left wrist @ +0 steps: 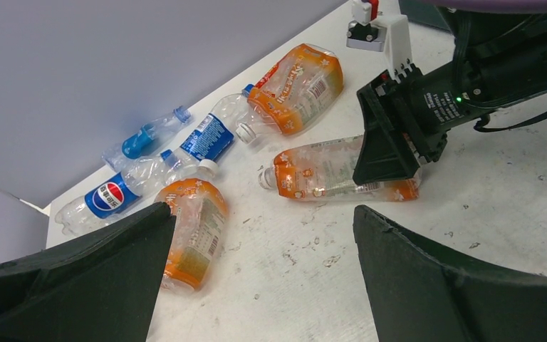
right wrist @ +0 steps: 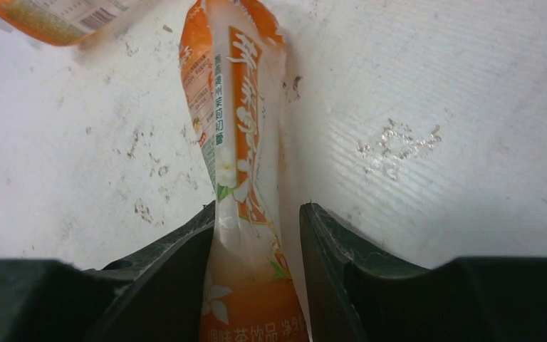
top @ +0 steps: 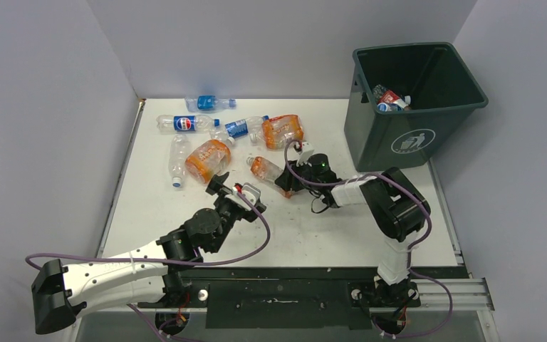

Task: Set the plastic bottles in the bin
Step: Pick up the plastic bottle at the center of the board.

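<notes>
Right claw (right wrist: pixel 256 214) pinched on an orange tea bottle (right wrist: pixel 238 128) with Chinese lettering; left claw (left wrist: pixel 262 210) gapes empty, Pepsi bottle (left wrist: pixel 107 198) beyond it.

Landmark: flattened orange bottle (left wrist: pixel 320 174) on the table (left wrist: pixel 513 185), clamped by the right gripper (left wrist: pixel 392 169). Beyond it: squat orange bottle (left wrist: pixel 299 85), blue-labelled bottle (left wrist: pixel 210 135). Left of it: third orange bottle (left wrist: pixel 196 231), Pepsi bottle (left wrist: pixel 107 199). Nearer: left gripper (left wrist: pixel 263 214), jaws wide.
</notes>
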